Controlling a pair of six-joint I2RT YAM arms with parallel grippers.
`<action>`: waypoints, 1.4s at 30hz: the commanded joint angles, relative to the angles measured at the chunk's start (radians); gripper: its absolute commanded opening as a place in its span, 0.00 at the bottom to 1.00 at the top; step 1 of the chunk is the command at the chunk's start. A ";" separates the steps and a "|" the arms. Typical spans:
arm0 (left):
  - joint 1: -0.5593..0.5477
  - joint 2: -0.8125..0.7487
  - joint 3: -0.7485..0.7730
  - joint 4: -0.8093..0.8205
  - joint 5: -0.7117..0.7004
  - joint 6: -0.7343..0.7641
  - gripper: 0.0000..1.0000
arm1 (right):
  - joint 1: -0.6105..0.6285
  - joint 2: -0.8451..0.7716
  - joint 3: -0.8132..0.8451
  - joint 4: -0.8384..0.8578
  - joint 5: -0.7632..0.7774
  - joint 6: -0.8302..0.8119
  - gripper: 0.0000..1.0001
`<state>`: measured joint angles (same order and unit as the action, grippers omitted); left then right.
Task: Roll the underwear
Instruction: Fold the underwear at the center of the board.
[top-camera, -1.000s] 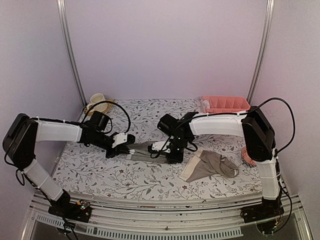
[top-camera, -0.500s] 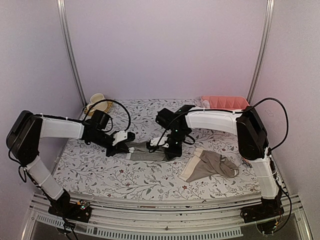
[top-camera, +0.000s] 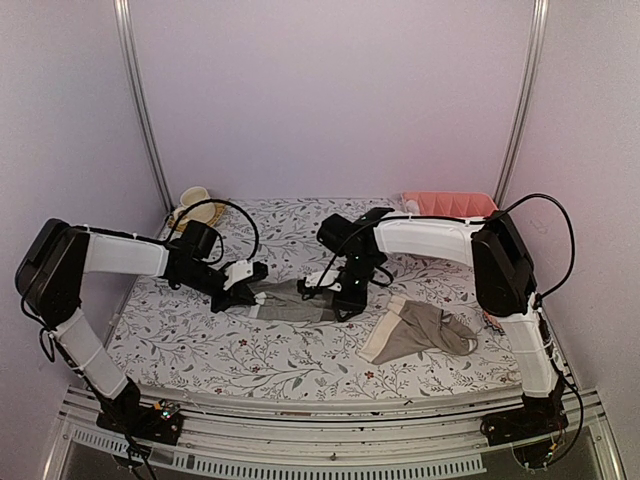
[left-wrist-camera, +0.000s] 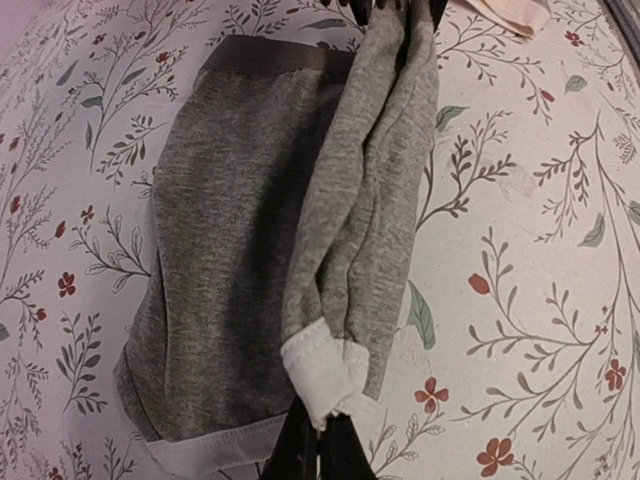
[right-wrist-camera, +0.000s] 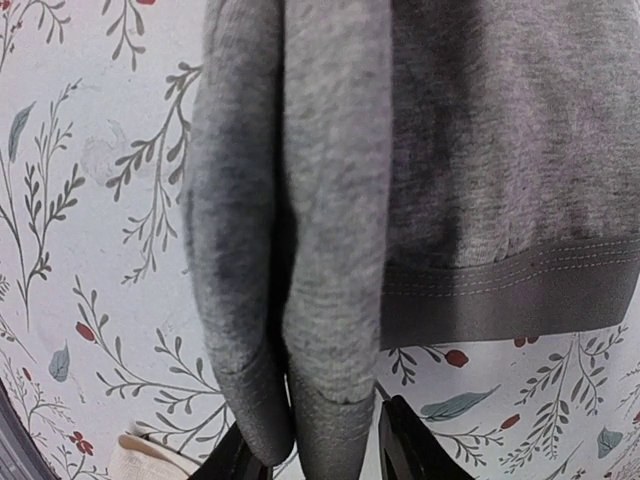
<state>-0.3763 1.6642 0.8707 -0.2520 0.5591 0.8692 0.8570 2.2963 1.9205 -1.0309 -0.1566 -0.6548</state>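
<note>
The grey underwear (top-camera: 293, 301) with white edging lies mid-table between my two grippers. My left gripper (top-camera: 243, 292) is shut on its white-edged corner (left-wrist-camera: 322, 372), and its fingertips (left-wrist-camera: 335, 455) are pressed together. My right gripper (top-camera: 346, 293) is opening at the opposite end, and between its fingers (right-wrist-camera: 402, 450) is a folded-over ridge of grey cloth (right-wrist-camera: 325, 250). This fold stands up along one side, above the flat part (left-wrist-camera: 225, 230). The taupe underwear (top-camera: 420, 331) with a cream waistband lies crumpled to the right, apart from both grippers.
A pink basket (top-camera: 450, 207) stands at the back right. A cream cup on a wicker mat (top-camera: 196, 203) stands at the back left. A bit of the pink knitted ball (top-camera: 488, 318) shows by the right arm. The table has a floral cloth (top-camera: 250, 355).
The left gripper keeps its hold on the grey underwear, and the right gripper is opening. The right gripper has shifted slightly toward the back, and the edge of the cloth has moved with it.
</note>
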 joint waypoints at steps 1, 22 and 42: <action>0.016 0.009 0.025 0.005 0.000 -0.016 0.00 | 0.011 -0.033 -0.025 0.062 -0.073 0.004 0.41; 0.018 0.022 0.024 0.021 -0.024 -0.042 0.00 | 0.034 -0.161 -0.234 0.343 -0.048 0.098 0.27; 0.053 -0.006 0.048 0.041 -0.100 -0.101 0.00 | -0.005 -0.023 0.039 0.221 0.042 0.068 0.18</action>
<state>-0.3470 1.6772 0.8894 -0.2375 0.4740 0.7921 0.8604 2.2276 1.9213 -0.7666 -0.1581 -0.5694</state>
